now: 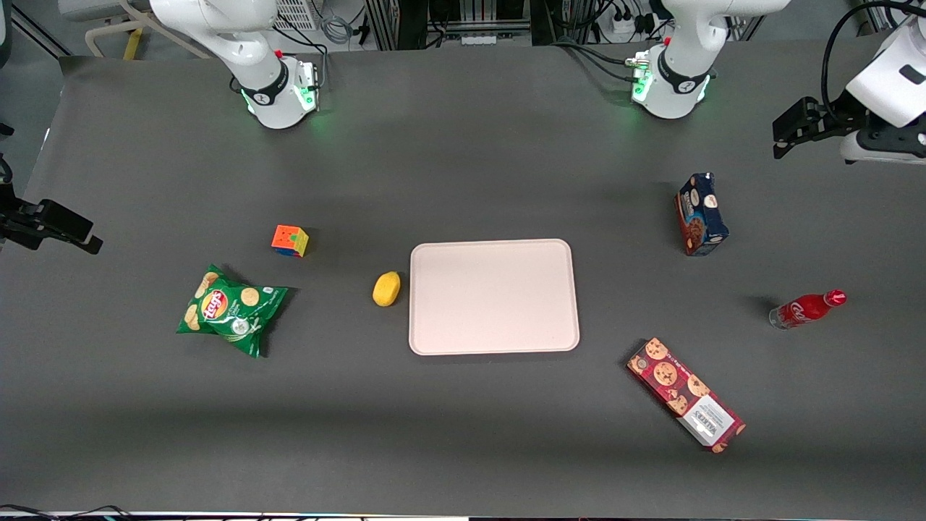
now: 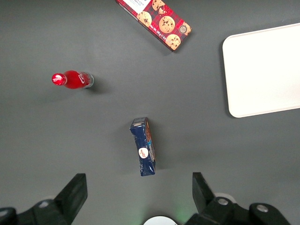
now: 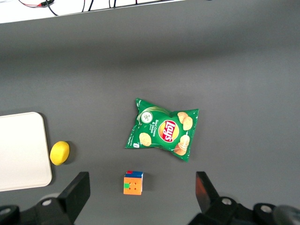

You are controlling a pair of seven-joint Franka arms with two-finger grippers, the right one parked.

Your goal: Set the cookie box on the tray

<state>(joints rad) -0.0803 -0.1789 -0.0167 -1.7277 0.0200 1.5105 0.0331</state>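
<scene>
The cookie box (image 1: 700, 213) (image 2: 143, 146) is a small navy carton with a brown cookie picture and a white oval mark. It stands on the dark table toward the working arm's end. The pale pink tray (image 1: 493, 297) (image 2: 262, 70) (image 3: 21, 150) lies flat at the table's middle with nothing on it. My gripper (image 1: 783, 139) (image 2: 138, 187) hangs open high above the table near the working arm's end. It is a little farther from the front camera than the cookie box and holds nothing. In the left wrist view the box lies just ahead of the wide gap between the fingers.
A longer red cookie box (image 1: 684, 394) (image 2: 154, 21) lies nearer the front camera than the tray. A red cola bottle (image 1: 806, 309) (image 2: 72, 79) stands upright near it. A lemon (image 1: 386, 289), a colour cube (image 1: 290, 240) and a green chips bag (image 1: 230, 310) lie toward the parked arm's end.
</scene>
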